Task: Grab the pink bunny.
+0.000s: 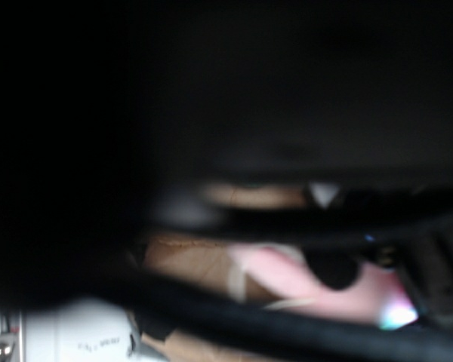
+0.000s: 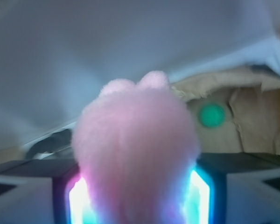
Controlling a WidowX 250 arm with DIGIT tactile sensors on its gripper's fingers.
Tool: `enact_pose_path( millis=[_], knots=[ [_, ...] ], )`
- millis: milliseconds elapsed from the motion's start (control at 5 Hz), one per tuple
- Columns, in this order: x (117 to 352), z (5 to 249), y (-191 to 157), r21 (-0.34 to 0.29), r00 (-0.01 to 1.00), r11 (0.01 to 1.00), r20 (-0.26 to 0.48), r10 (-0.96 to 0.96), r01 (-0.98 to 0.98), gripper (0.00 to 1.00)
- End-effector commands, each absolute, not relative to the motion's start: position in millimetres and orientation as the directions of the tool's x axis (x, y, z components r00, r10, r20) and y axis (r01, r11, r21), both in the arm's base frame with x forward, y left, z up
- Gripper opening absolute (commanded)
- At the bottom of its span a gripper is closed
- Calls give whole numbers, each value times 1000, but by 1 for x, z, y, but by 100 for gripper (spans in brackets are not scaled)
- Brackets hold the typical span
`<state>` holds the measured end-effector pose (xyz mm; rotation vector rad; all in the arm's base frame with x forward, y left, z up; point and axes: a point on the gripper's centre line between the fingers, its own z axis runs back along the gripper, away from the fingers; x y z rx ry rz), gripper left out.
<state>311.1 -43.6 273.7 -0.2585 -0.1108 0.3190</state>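
Gripping pink bunny (image 2: 136,149), fingers (image 2: 203,196) flank its edges.

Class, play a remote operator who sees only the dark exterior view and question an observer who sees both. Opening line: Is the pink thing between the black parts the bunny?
Observer: Yes. The wrist view shows the pink bunny as fuzzy plush with two rounded bumps on top.
Operator: Does the hand have it?
Observer: It sits between the hand's glowing fingers, apparently gripped.
Operator: Anything else nearby?
Observer: A green ball lies beyond on brown paper, apart from the bunny.
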Motion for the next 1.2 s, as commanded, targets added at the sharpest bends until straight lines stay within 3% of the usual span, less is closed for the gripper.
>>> enact_pose_path(
  millis=[0,400,1000],
  knots=[
    [265,269,-12,-294,955,932,137,262,-213,0],
    [246,233,-5,-180,968,966,141,210,-183,0],
    [215,231,-12,-152,980,984,160,115,-90,0]
  ],
)
